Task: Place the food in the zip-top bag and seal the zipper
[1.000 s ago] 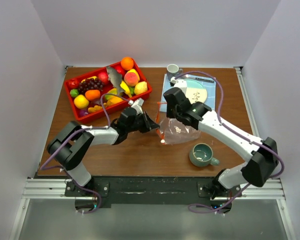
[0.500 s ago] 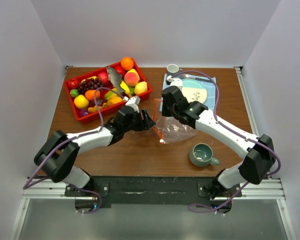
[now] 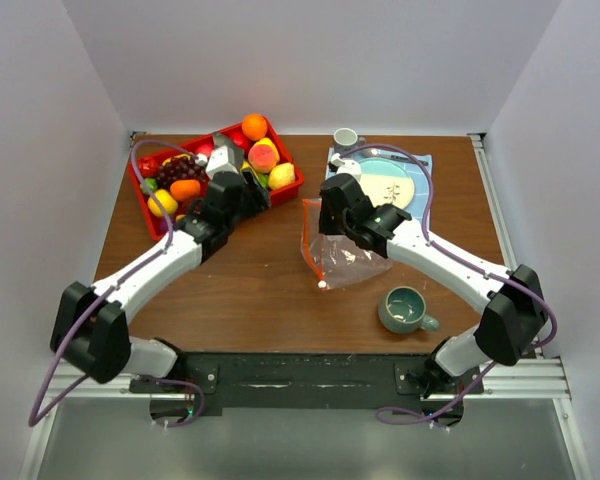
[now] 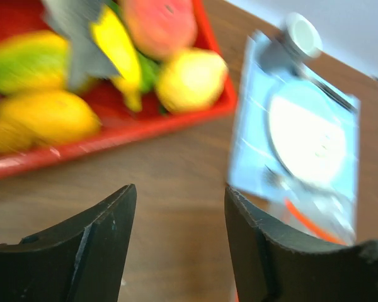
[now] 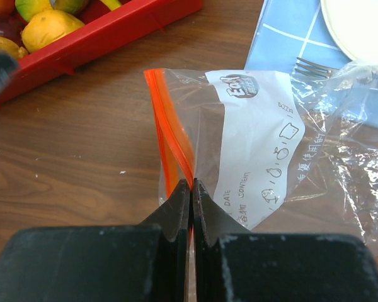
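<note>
So the zip-top bag [image 3: 348,258] is on the table mid-right, just below the blue placemat [image 3: 425,163], with its zipper [image 5: 169,135] edge pulled up. The right gripper [image 5: 190,189] is clamped tight on that orange strip. None of the food has gone into the bag; it's all in the red tray [image 5: 113,34] at the back left: orange [image 3: 254,126], peach [image 3: 263,157], lemon [image 3: 282,175], grapes [image 3: 180,168].

The right wrist cam shows the bag's printed label and a fork [image 5: 312,66] on the mat, which you can't make out from above. The left wrist cam is blurry.

A second ago the left gripper [image 4: 179,196] was pinched shut at the bag's mouth. Now it's swung over to the tray's near edge, jaws apart, holding nothing.
</note>
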Controlling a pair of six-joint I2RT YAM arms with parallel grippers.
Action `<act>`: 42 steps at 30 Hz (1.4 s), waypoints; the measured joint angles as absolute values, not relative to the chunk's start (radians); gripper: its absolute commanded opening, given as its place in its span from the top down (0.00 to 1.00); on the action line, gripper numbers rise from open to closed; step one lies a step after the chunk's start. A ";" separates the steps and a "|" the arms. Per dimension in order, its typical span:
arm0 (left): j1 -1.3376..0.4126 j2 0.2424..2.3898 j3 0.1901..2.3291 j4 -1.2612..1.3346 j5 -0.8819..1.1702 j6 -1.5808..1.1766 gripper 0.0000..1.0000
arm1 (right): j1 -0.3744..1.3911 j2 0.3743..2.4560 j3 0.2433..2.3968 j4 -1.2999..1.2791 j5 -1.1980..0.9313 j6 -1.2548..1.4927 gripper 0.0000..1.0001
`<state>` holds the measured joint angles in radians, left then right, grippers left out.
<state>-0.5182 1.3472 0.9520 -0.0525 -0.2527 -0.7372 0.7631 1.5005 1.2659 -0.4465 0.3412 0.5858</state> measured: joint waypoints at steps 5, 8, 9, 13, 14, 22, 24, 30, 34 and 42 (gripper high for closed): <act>-0.453 1.465 1.068 -0.146 -0.452 -0.706 0.39 | 0.763 1.501 1.266 -0.447 0.321 0.591 1.00; -0.417 1.484 1.067 -0.203 -0.526 -0.687 0.40 | 0.763 1.501 1.266 -0.447 0.318 0.591 1.00; -0.402 1.487 1.067 -0.216 -0.542 -0.686 0.40 | 0.763 1.501 1.265 -0.446 0.317 0.591 1.00; -0.342 1.509 1.068 -0.244 -0.595 -0.668 0.41 | 0.762 1.503 1.251 -0.437 0.300 0.595 1.00; -0.333 1.519 1.069 -0.251 -0.610 -0.664 0.41 | 0.762 1.506 1.251 -0.437 0.295 0.595 1.00; -0.329 1.616 1.070 -0.271 -0.663 -0.641 0.51 | 0.760 1.533 1.247 -0.425 0.271 0.603 1.00; -0.328 1.637 1.072 -0.271 -0.667 -0.635 0.53 | 0.760 1.533 1.241 -0.424 0.269 0.604 1.00; -0.325 1.667 1.081 -0.266 -0.670 -0.633 0.57 | 0.760 1.533 1.234 -0.424 0.269 0.604 1.00; -0.319 1.668 1.087 -0.264 -0.669 -0.633 0.57 | 0.760 1.533 1.230 -0.423 0.269 0.604 1.00; -0.315 1.665 1.089 -0.254 -0.658 -0.629 0.56 | 0.760 1.533 1.222 -0.418 0.268 0.604 1.00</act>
<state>-0.3153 1.6650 1.0893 -0.2543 -0.6582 -0.6289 0.7601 1.5326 1.2224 -0.4183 0.2680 0.6044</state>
